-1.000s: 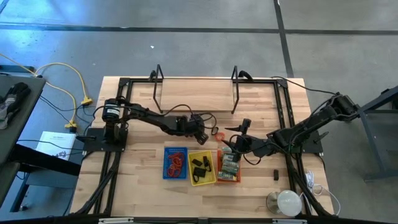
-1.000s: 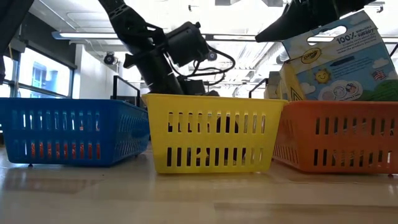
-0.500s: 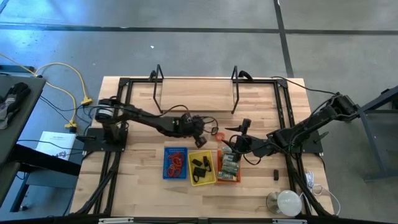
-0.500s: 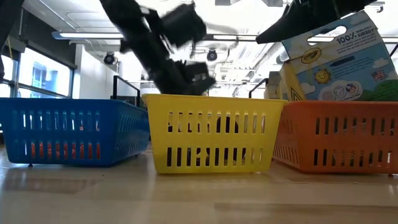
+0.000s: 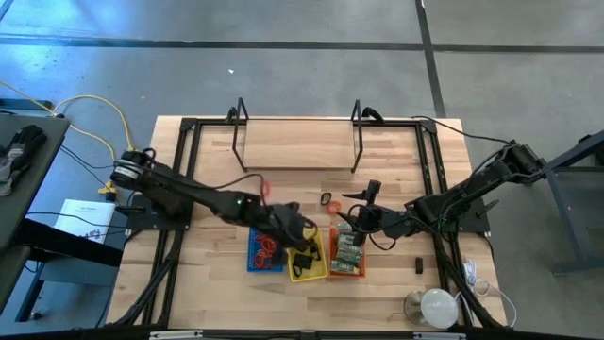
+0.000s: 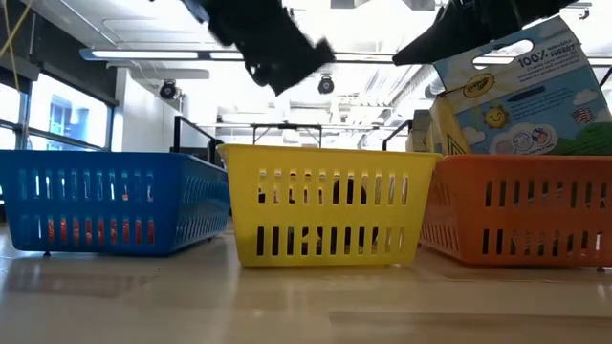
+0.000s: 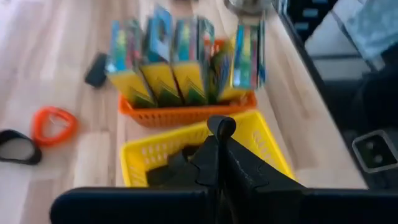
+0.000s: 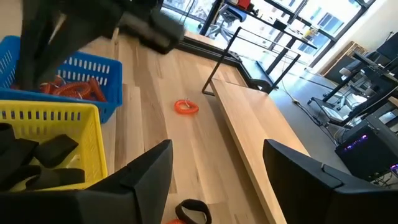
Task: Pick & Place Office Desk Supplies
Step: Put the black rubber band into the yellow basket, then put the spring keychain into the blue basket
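Note:
My left gripper (image 5: 304, 244) hangs shut above the yellow tray (image 5: 308, 268), and a small black loop (image 7: 221, 127) sticks out of its tips. In the low view it shows blurred, high over that tray (image 6: 273, 48). Black pieces (image 8: 53, 152) lie in the yellow tray and red loops (image 8: 78, 87) in the blue tray (image 5: 265, 247). A red loop (image 8: 185, 107), an orange loop (image 7: 53, 124) and a black loop (image 7: 15, 146) lie loose on the table behind the trays. My right gripper (image 8: 217, 186) waits open near the orange tray (image 5: 346, 268), with nothing between its fingers. My left gripper pinches the small black loop between its two shut fingers, at their free ends. The loop's rounded end (image 7: 221, 123) stands out beyond the tips. The fingers slant down from the table's left and far side. The loop is lifted clear, above the yellow tray.
Upright crayon boxes (image 7: 180, 59) fill the orange tray. A small black piece (image 5: 418, 265) lies on the table to its right, and a round white object (image 5: 436, 307) sits at the near right corner. A black metal frame (image 5: 297, 121) borders the table.
My left gripper has risen and swung from the loose loops behind the trays toward the table's near edge, until it stood above the yellow tray. It rolled on the way. My right arm has kept still.

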